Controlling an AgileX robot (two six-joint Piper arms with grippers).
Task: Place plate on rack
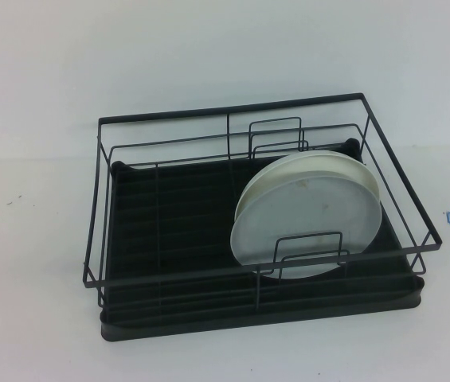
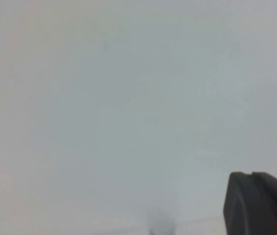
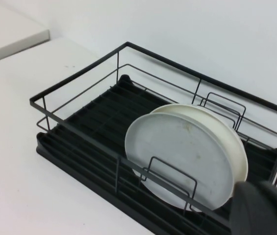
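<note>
Black wire rack (image 1: 169, 208) on white table (image 1: 33, 302), grey-white plate (image 1: 308, 219) upright among its right-side dividers, leaning on a creamier plate (image 1: 344, 163) behind. Right gripper (image 3: 265, 208) high above the table, well away from plate; left gripper (image 2: 258, 203) over bare table, well apart. Jaw states: cannot tell.

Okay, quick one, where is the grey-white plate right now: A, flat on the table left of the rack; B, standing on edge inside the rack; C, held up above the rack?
B: the plate stands on edge among the wire dividers in the rack, in front of a creamier plate.
</note>
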